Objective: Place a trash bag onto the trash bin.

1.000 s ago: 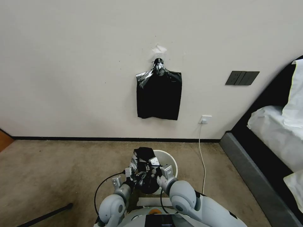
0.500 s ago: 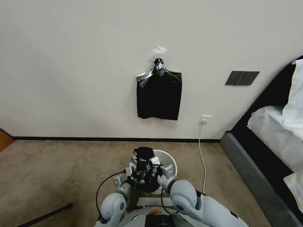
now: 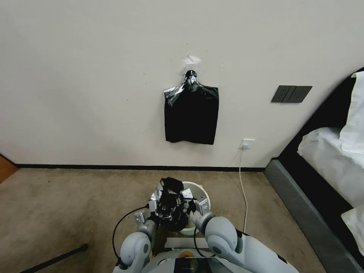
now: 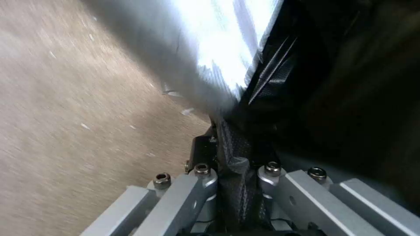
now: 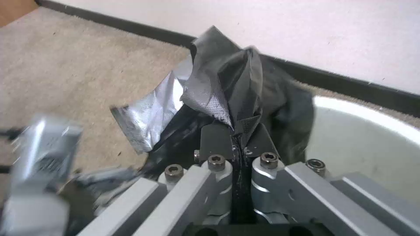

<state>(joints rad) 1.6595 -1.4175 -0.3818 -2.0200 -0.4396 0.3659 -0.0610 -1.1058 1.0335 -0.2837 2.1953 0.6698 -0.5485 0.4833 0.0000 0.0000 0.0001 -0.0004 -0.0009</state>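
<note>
My left end effector (image 3: 158, 206): low in front of my torso, on the near-left side of the trash bin, fingers (image 4: 205, 178) pressed together on a fold of the trash bag.
My right end effector (image 3: 189, 204): just beside the left one, over the left side of the bin's mouth, fingers (image 5: 219, 141) pinched tight on another fold of the same film.
Trash bag (image 3: 170, 203): bunched between my two end effectors, draped over the bin's left and near rim; its long axis runs roughly up and away from me, a crumpled peak pointing toward the wall, with one silver-shining flap hanging to the left.
Trash bin (image 3: 201, 193): upright on the carpet (image 3: 76, 204), mouth up, right rim bare.
Bundle of black bags (image 3: 191, 115): hanging flat on the wall (image 3: 94, 76) beyond, long axis vertical.
</note>
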